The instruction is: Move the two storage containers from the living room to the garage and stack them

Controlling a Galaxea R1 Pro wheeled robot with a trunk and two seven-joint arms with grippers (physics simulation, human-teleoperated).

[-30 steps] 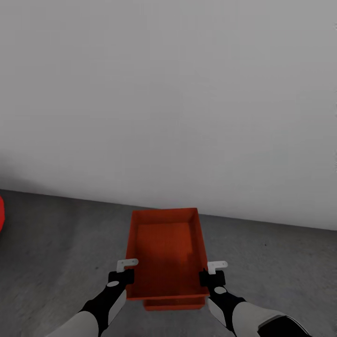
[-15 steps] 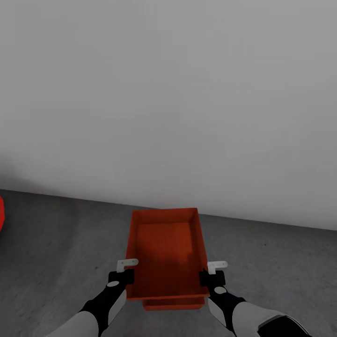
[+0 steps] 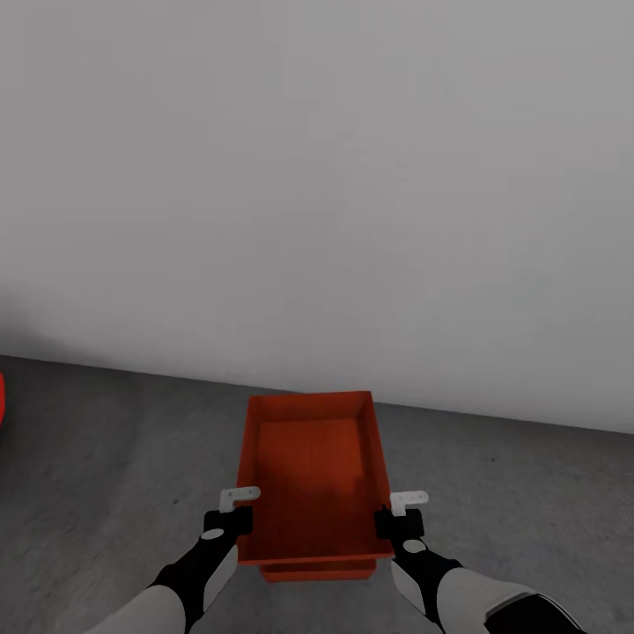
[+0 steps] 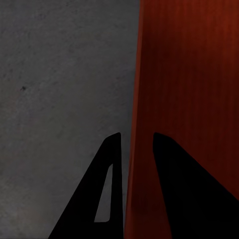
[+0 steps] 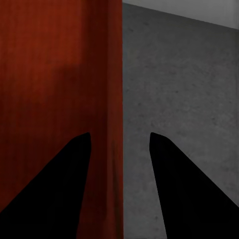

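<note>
At nine o'clock in the head view, the sliver of red car bodywork (image 3: pixel 2 401) at the frame edge has shrunk over the last second, so the camera has shifted slightly. The dark grey rough concrete floor (image 3: pixel 106 458) spreads from there to the pale grey plain wall (image 3: pixel 317 176) at twelve o'clock.

The left gripper (image 3: pixel 231 509) straddles the near left wall of the upper orange-red topless plastic storage container (image 3: pixel 310 471); in the left wrist view its fingers sit one either side of that wall with only a thin gap, apparently clamped. At six o'clock, the strip of a second, matching orange-red container (image 3: pixel 317 573) under the upper one's near rim has narrowed and slid a little leftward since a second ago. I judge that the held box is settling squarely over the lower one, so the stack in the garage is nearly made, with release left to do.

The right gripper (image 3: pixel 407 513) straddles the near right wall, its fingers set wider; I cannot tell whether it grips.

Count: two containers, two grippers, one car sliver.
</note>
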